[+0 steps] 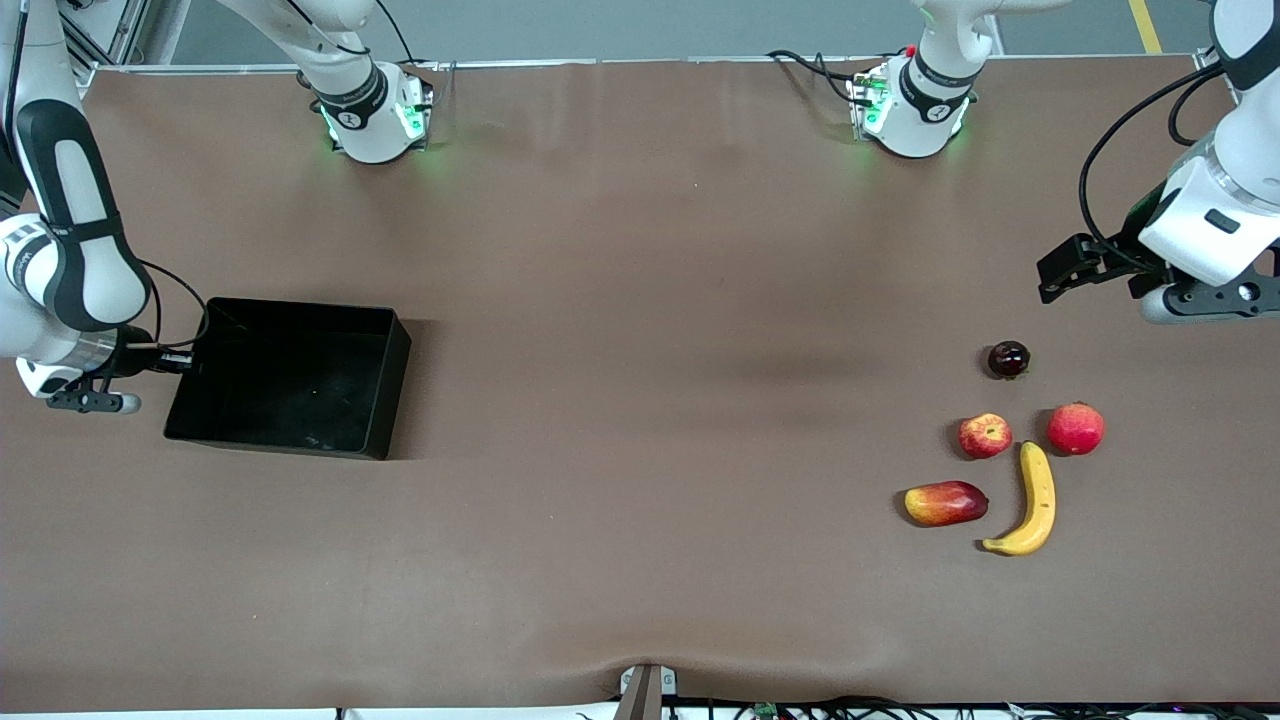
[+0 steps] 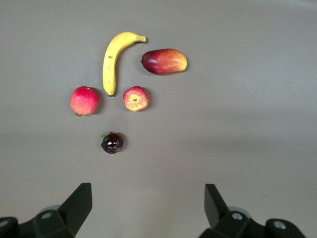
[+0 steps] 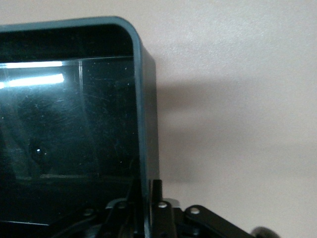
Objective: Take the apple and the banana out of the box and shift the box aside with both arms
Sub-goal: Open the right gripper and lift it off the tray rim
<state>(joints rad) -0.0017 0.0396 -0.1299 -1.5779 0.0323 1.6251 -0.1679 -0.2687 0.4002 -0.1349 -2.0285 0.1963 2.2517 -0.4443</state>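
The glossy black rectangular box [image 1: 290,375], holding nothing, is pinched narrowly at its wall by the right gripper [image 1: 180,362], while the curved banana [image 1: 1032,500] and round apple [image 1: 985,436] are seen below the wide-spread left gripper [image 1: 1060,270].

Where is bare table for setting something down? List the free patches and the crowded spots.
Free: the wide middle stretch between the box and the mango. Crowded: the left arm's end, where banana, apple, mango, pinkish-red fruit and dark fruit cluster, the open left gripper over the table beside them. The right gripper is at the box's wall.
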